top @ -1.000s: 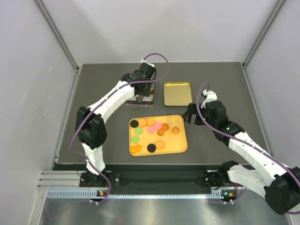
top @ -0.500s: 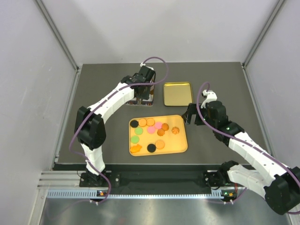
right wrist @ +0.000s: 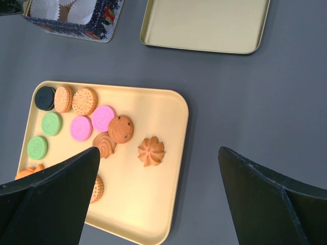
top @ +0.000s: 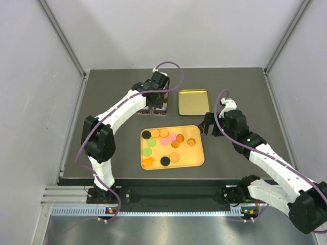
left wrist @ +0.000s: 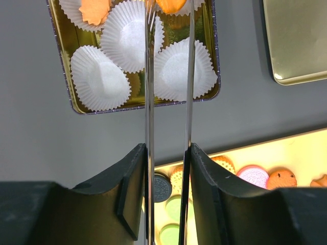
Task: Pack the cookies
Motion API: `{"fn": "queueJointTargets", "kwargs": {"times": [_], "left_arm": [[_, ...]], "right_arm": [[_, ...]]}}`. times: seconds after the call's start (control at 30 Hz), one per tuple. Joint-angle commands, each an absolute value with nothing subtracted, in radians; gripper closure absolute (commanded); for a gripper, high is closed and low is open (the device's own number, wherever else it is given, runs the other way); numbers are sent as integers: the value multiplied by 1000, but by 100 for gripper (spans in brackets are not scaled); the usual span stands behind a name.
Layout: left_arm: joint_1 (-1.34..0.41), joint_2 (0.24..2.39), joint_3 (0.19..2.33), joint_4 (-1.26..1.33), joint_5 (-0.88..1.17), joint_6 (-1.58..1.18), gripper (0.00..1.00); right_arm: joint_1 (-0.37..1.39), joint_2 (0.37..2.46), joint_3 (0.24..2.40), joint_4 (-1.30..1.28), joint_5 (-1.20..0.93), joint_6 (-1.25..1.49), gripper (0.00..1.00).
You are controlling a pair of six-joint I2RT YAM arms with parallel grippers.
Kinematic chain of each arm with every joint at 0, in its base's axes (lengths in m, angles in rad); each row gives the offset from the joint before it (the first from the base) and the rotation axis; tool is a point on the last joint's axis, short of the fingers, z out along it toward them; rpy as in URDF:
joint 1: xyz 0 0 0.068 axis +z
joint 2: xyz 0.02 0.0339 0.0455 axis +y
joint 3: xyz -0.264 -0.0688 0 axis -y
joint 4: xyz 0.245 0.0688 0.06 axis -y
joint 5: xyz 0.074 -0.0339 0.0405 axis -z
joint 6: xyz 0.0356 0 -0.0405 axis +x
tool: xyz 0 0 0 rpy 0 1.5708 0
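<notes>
**A:** The cookies (right wrist: 103,118) lie mostly on the yellow tray (top: 196,158). One orange cookie (left wrist: 171,4) sits between the narrowly parted jaws of the left gripper (top: 153,108), over the paper cups (left wrist: 181,69) in the tin (left wrist: 216,61).

**B:** Pinched or freed?

**A:** That cannot be told. If it clings to one blade when the arm lifts, it may fall outside its cup or drag the light paper askew.

**B:** And the right gripper (right wrist: 158,153)?

**A:** Its jaws are spread wide and empty beside the tray, so it likely poses little risk.
</notes>
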State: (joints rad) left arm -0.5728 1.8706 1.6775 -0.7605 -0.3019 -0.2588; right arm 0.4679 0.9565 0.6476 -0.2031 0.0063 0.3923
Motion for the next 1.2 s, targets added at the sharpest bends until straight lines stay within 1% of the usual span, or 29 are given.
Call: {"fn": "queueJointTargets", "kwargs": {"times": [0.0, 0.1, 0.17, 0.23, 0.47, 0.63, 0.8, 0.9, 1.0, 1.17], "left_arm": [[-566, 1836, 1726, -713, -301, -253, 57], [-568, 1838, 1738, -718, -304, -247, 56], [-566, 1836, 1752, -719, -299, -242, 53], [-568, 1841, 1761, -724, -301, -236, 52], [-568, 1799, 1778, -756, -299, -226, 55], [-568, 1701, 1758, -810, -226, -224, 56], [-580, 1554, 1646, -888, -123, -198, 56], [-618, 1465, 1559, -931, -95, -189, 55], [-695, 1401, 1482, -949, -107, -216, 55], [-876, 1359, 1404, -983, -175, -276, 55]], "right_arm": [[459, 942, 650, -176, 8, 380, 0], [457, 943, 650, -175, 8, 380, 0], [457, 943, 650, -176, 9, 382, 0], [459, 943, 649, -176, 9, 380, 0], [459, 943, 647, -176, 8, 379, 0], [459, 945, 650, -176, 8, 380, 0], [459, 946, 649, -176, 8, 380, 0], [459, 953, 652, -178, 8, 380, 0], [459, 954, 652, -176, 8, 379, 0], [457, 956, 652, -178, 15, 377, 0]]}}
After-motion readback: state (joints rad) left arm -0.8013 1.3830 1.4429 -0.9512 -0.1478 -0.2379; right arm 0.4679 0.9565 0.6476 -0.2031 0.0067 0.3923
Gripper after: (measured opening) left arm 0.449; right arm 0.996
